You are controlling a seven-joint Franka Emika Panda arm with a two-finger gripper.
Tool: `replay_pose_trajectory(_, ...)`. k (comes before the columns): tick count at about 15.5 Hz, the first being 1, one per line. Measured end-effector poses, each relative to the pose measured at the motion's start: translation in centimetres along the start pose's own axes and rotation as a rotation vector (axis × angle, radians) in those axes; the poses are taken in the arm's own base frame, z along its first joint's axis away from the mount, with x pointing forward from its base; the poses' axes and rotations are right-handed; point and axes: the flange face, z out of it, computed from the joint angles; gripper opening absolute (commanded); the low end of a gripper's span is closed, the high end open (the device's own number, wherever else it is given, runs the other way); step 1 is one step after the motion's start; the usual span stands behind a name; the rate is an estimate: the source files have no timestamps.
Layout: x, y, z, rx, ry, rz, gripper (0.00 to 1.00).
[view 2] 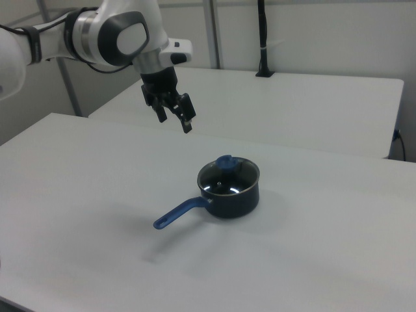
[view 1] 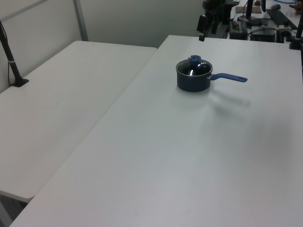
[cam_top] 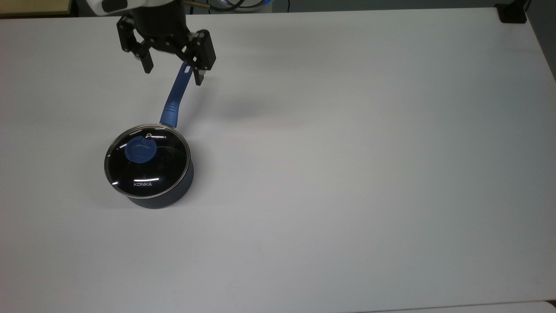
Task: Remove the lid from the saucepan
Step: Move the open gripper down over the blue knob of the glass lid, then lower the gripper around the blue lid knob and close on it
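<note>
Gripper (cam_top: 173, 74) spread wide and empty, high over the pan handle, likely approaching the knob (cam_top: 140, 150); lid (cam_top: 147, 161) seated on saucepan (view 2: 229, 190) on bench (cam_top: 347, 174).

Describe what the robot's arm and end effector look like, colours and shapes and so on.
The arm is built of rounded, glossy white segments with dark grey caps at the joints. Its wrist narrows to a black section carrying the end effector, a black two-finger unit with short, straight, blocky fingers. A thin cable runs beside it at the top view's upper edge.
</note>
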Motion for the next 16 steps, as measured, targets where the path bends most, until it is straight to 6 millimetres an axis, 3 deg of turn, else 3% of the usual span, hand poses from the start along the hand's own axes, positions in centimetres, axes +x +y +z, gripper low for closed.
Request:
replay_pose_trajectory(10,3.6,5.0,6.0,-0.032,0.085,0.056,1.00)
replay_pose_trajectory(16,4.9,7.1,10.7,-0.047,0.096,0.009,1.00)
